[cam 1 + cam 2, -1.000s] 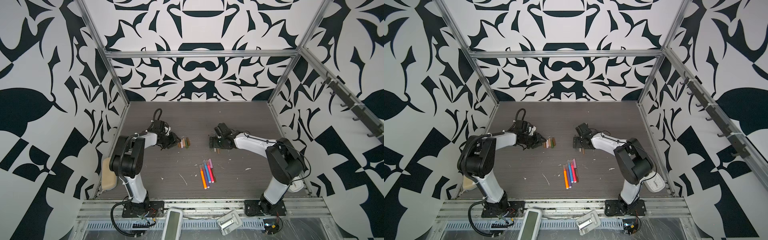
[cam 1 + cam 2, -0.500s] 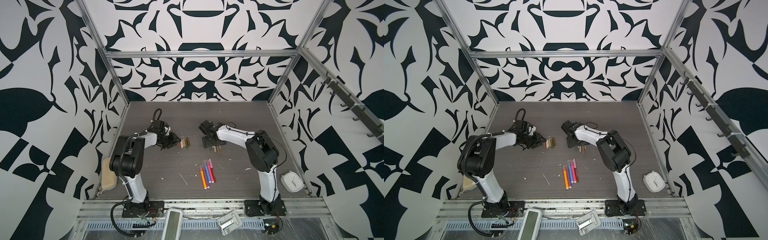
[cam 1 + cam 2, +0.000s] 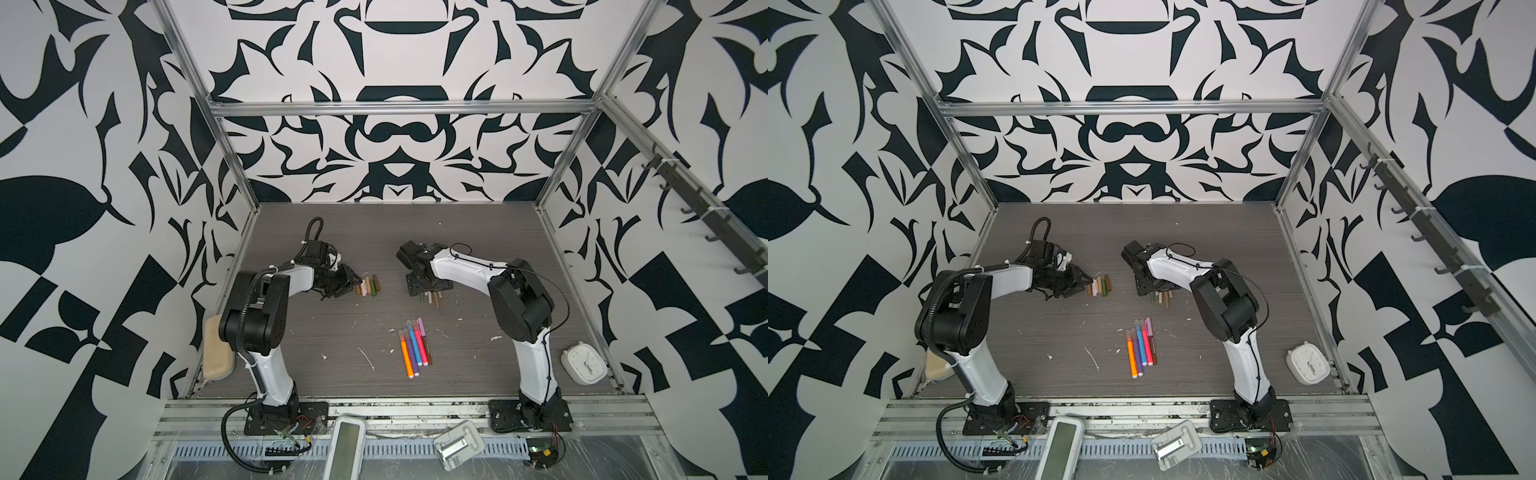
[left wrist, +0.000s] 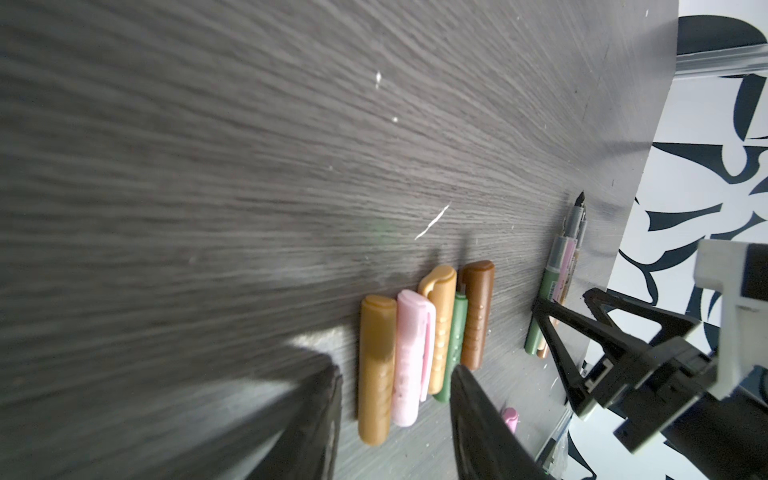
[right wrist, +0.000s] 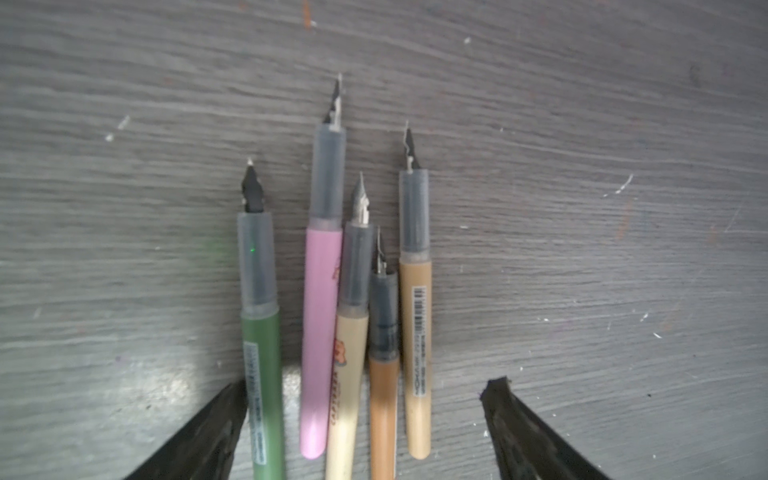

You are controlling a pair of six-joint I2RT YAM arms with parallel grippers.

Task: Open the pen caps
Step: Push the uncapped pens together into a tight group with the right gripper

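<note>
Left wrist view: five loose pen caps (image 4: 428,345) in a row on the bench (image 4: 208,166), side by side and touching, tan, pink, tan, green, brown. At the near ends of that row, left jaws partly open, gripping nothing.

Right wrist view: five uncapped pens (image 5: 357,316) flat on the bench, nibs bare, barrels bunched together. Either side of the bunch, right jaws spread wide, one tip just beside the green pen (image 5: 262,374), clamping nothing.

In both top views, a second bunch of bright pens (image 3: 413,347) (image 3: 1141,347) mid-bench, nearer the front, well apart from both arms, seemingly still capped.

Probably light, stiff, smooth plastic throughout: apt to roll or skid at a nudge, thin enough to slip from a loose pinch. Best taken across the barrel at mid-length with one set of jaws and across the cap with the other, then pulled straight along the axis. Keep clear of the fine nibs, likely easy to bend.
</note>
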